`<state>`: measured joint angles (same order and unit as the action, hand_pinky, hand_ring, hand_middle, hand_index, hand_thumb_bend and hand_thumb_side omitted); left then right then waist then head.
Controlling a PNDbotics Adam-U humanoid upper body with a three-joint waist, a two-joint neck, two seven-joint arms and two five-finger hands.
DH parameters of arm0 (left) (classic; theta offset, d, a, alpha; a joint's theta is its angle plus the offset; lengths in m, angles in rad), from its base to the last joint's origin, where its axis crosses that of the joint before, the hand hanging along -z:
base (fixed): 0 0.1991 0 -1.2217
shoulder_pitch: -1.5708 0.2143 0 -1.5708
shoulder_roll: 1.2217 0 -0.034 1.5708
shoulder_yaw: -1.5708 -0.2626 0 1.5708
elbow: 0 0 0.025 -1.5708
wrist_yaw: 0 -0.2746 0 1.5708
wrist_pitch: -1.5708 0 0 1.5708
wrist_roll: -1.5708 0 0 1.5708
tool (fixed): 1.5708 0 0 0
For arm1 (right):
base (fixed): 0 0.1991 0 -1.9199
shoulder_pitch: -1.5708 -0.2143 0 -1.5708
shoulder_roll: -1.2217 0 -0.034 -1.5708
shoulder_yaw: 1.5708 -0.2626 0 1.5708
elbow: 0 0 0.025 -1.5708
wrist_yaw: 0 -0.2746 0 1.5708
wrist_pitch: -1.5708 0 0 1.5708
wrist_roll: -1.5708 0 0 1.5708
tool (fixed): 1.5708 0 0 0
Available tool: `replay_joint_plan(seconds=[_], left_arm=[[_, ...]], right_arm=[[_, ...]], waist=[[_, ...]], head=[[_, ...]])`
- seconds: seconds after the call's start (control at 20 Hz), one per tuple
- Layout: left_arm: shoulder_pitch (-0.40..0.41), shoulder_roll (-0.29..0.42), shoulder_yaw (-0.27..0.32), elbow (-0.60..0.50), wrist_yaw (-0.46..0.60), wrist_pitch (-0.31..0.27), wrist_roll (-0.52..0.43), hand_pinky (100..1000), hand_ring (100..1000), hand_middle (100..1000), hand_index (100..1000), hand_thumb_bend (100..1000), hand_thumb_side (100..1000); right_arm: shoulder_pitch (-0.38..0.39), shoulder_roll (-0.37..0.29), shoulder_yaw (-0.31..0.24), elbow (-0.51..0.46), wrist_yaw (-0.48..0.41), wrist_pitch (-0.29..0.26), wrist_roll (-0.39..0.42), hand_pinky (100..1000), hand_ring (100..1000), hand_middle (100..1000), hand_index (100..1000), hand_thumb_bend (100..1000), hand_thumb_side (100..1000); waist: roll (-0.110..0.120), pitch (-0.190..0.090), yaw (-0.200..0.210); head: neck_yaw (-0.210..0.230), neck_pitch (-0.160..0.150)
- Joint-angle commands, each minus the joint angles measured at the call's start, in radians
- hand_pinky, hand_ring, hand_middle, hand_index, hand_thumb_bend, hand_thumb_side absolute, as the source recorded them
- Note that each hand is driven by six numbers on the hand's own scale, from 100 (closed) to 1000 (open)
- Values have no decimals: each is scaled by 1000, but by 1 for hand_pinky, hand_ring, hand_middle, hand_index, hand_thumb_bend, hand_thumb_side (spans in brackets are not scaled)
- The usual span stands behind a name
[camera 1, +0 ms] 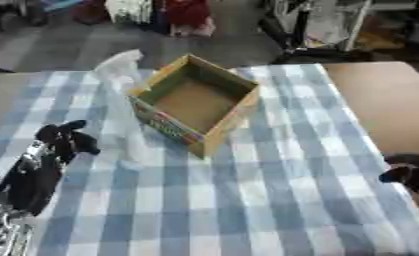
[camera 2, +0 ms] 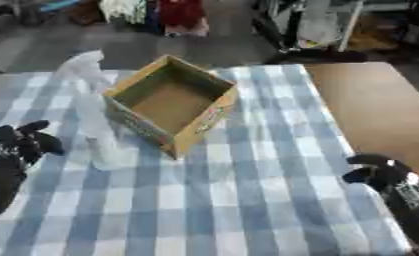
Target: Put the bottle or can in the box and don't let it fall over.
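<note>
At the left, the left robot hand (camera 1: 62, 137) hangs over the checked surface (camera 1: 247, 200) with fingers open, holding nothing. Just beside it a clear plastic bottle (camera 1: 121, 100) stands upright, near the open cardboard box (camera 1: 195, 102). The right robot hand (camera 2: 379, 175) rests at the right edge, open and empty.
</note>
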<state>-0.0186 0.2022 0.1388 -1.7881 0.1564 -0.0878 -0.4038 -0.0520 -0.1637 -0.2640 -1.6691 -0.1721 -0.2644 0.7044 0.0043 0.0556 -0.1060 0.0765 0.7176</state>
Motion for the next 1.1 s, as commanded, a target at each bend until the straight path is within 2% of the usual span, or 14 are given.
replay_joint_plan(seconds=[0.05, 0.4, 0.5, 0.55, 0.65, 0.75, 0.8, 0.85, 0.9, 1.0, 1.1], left_arm=[[-9, 19, 4, -25, 6, -7, 2, 898, 623, 608, 866, 180, 965], [-19, 56, 27, -53, 22, -24, 39, 897, 627, 611, 866, 164, 933], [-31, 98, 28, -68, 14, -37, 49, 895, 638, 621, 871, 128, 899], [-43, 134, 28, -81, 5, -51, 59, 893, 653, 635, 879, 100, 860], [-84, 247, 27, -116, -20, -94, 103, 887, 674, 665, 892, 100, 788], [-128, 356, 15, -132, -21, -124, 159, 886, 707, 701, 911, 100, 757], [-164, 439, 2, -137, -25, -141, 186, 887, 723, 717, 921, 100, 749], [-194, 503, -12, -132, -30, -156, 211, 885, 738, 734, 928, 100, 785], [-232, 574, -31, -119, -38, -170, 232, 885, 751, 749, 936, 100, 730], [-318, 689, -82, -66, -62, -192, 263, 881, 770, 774, 951, 100, 721], [-407, 766, -144, 6, -110, -212, 262, 881, 792, 803, 967, 100, 728]], right_arm=[[-7, -25, -6, -9, -3, -1, 2, 728, 674, 751, 795, 100, 806], [-6, -25, -7, -9, -1, -1, 1, 729, 674, 754, 795, 100, 806], [-5, -26, -6, -8, 0, -1, 1, 729, 674, 754, 795, 100, 807], [-4, -27, -6, -7, 1, -1, 2, 729, 674, 755, 795, 100, 809], [-2, -30, -7, -6, 2, -1, 1, 729, 674, 755, 795, 100, 805], [-2, -32, -6, -5, 4, -2, 2, 729, 674, 755, 795, 100, 803], [-2, -34, -5, -5, 4, -2, 2, 729, 674, 756, 795, 100, 803], [-2, -36, -4, -5, 4, -2, 3, 729, 674, 756, 795, 100, 804], [-2, -38, -2, -4, 4, -2, 5, 729, 674, 756, 795, 100, 805], [-2, -41, 2, -2, 5, -2, 9, 729, 674, 756, 795, 100, 806], [-2, -44, 6, -1, 4, -2, 13, 729, 674, 757, 795, 100, 807]], waist=[[0, -14, -1], [1, -15, -1], [2, -16, -3], [2, -18, -4], [5, -23, -8], [8, -27, -13], [10, -30, -17], [11, -32, -19], [13, -33, -23], [17, -35, -32], [20, -36, -42]], head=[[-4, -12], [-17, -21], [-21, -22], [-23, -22], [-21, -21], [-18, -20], [-18, -21], [-18, -22], [-16, -22], [-12, -23], [-1, -24]])
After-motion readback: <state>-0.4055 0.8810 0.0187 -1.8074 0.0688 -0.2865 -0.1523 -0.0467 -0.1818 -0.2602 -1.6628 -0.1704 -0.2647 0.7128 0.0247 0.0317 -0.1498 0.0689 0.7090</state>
